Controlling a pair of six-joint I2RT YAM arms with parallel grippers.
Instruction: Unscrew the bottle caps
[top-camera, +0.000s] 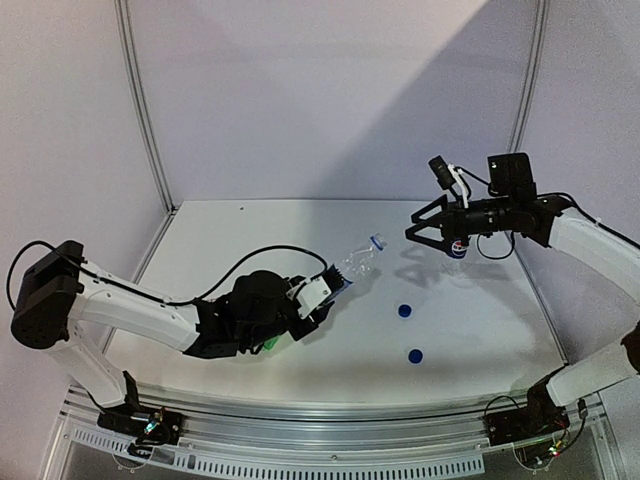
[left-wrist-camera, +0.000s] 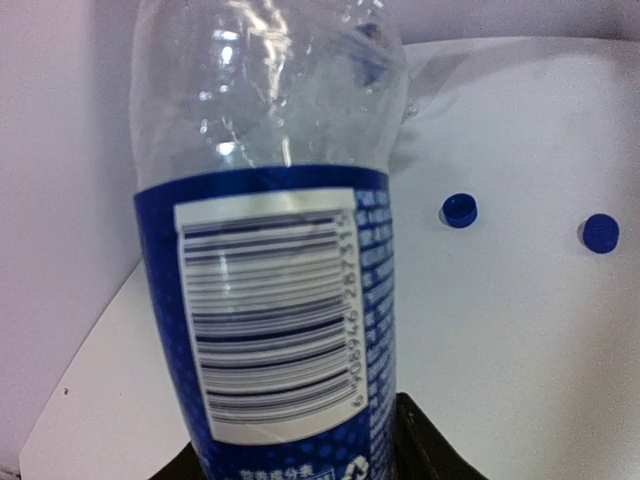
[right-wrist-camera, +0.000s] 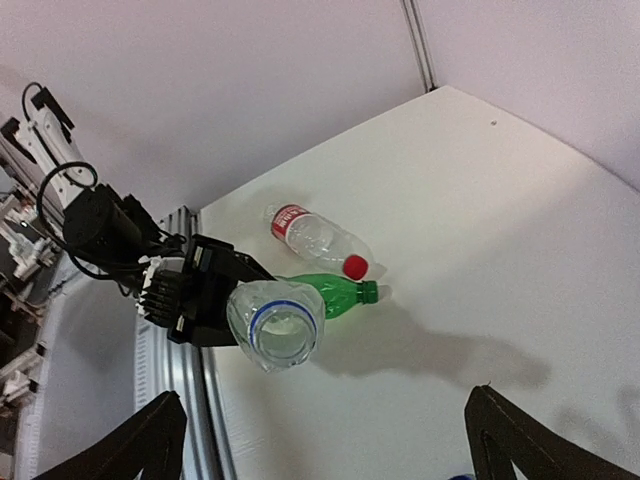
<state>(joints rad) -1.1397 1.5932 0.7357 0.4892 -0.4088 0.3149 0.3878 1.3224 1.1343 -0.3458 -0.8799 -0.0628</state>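
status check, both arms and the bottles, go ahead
Left gripper shut on blue-label bottle, mouth open, no cap. Right gripper open, empty. Two blue caps loose on table; red cap, green cap not yet off.

left arm (top-camera: 130, 310) — white shells, black joints | right arm (top-camera: 600, 245) same | black cables (top-camera: 270, 249) looping | right hand (top-camera: 412, 229) black, two-fingered

White table (top-camera: 300, 225), pale lilac walls (top-camera: 330, 90), metal corner posts (top-camera: 145, 110)

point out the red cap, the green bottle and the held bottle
red cap (right-wrist-camera: 354, 266): right wrist view, its top
green bottle (right-wrist-camera: 327, 294): right wrist view, its body
held bottle (left-wrist-camera: 290, 330): left wrist view, its barcode label
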